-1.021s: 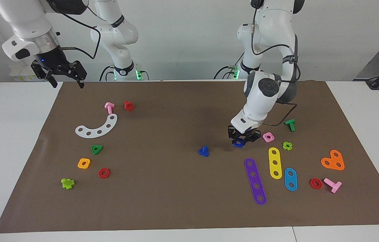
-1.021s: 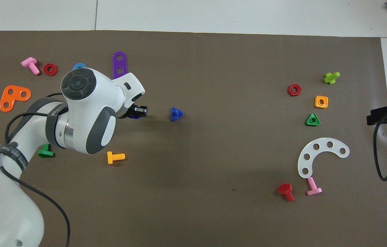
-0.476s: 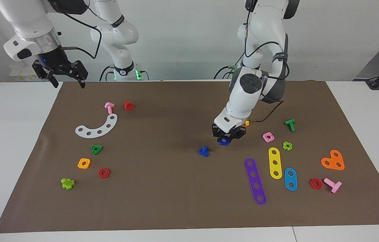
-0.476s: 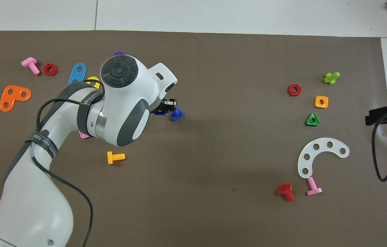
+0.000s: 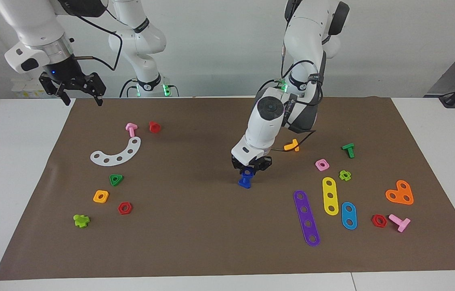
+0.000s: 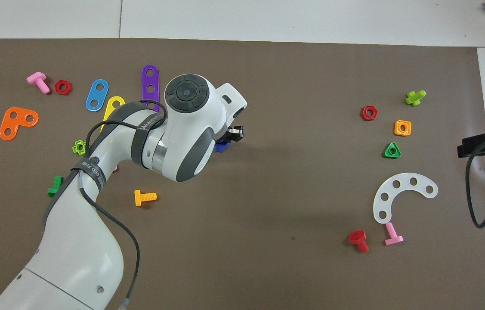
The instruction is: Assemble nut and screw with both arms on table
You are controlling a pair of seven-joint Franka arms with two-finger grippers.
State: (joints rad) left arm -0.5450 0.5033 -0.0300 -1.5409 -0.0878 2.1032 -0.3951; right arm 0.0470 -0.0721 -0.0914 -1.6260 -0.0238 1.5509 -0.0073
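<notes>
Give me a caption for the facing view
Left gripper holds the blue nut over the blue screw; right arm waits.

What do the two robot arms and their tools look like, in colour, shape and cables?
Both arms are glossy white with rounded joints. The left arm has dark grey joint covers, a round grey cap and black cables. The right arm has a silver ring at its wrist and a black cable. Left tool and right tool are small, black and two-fingered.

The left gripper (image 5: 251,169) is hanging low over mid-table, fingers half open, while the right gripper (image 5: 77,89) is waiting raised, fingers spread.
</notes>
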